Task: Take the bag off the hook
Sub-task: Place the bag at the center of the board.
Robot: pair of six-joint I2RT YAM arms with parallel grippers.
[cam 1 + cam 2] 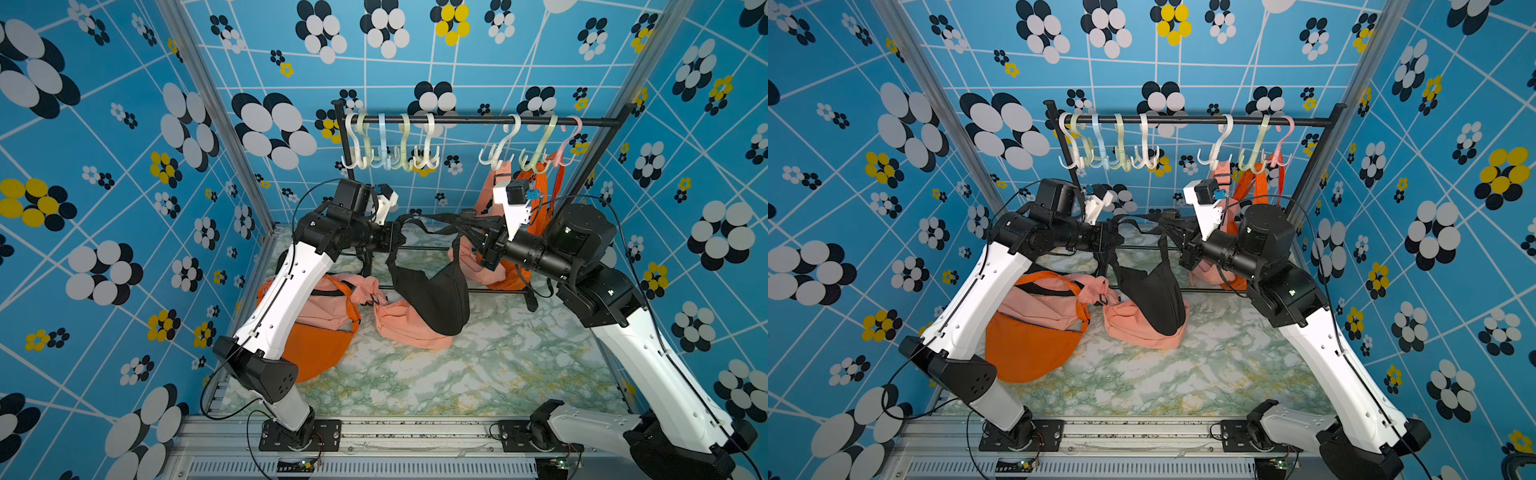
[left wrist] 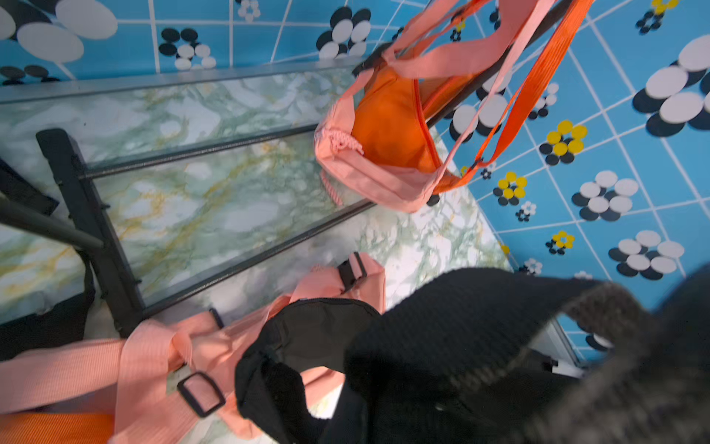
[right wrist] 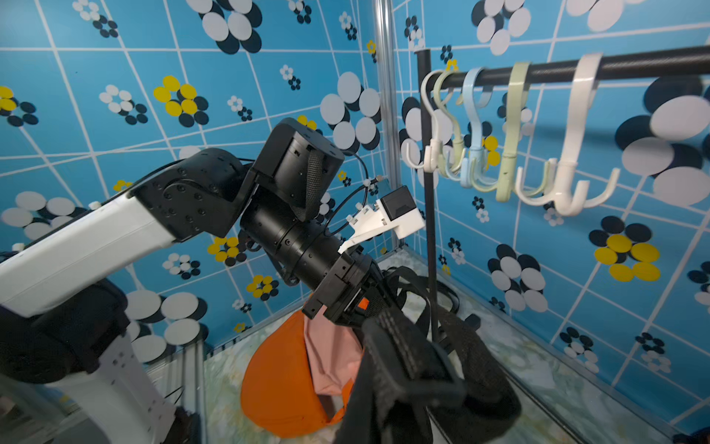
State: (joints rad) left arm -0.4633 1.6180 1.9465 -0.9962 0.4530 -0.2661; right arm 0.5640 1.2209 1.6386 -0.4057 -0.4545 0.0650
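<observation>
Left pincer (image 1: 395, 240): clenched on the strap (image 1: 432, 217) of the black bag (image 1: 434, 301). The right wrist view shows its jaws pinched tight on the webbing. Right pincer (image 1: 481, 244): also clenched, on the far end of the same strap, where several runs of it bunch together.

Arms: both of mine are elbow-up with forearms about level, wrists pointing inward at each other across the middle of the cell. Both pincers sit lower than the rail (image 1: 457, 120) and on the near side of it.

Bag: off the hooks (image 1: 428, 156) and clear of the rail, hanging in mid-air between my two pincers. The strap's long axis runs roughly left-right between them, about parallel to the rail. The pouch droops under it as a crescent, horns up toward the strap, belly down toward the worktop (image 1: 478, 374). Its low end overlaps the pink bag (image 1: 395, 328) lying there in both top views; can't tell if they touch.

An orange bag (image 2: 388, 127) hangs by its straps from the right-end hooks, behind my right wrist.
</observation>
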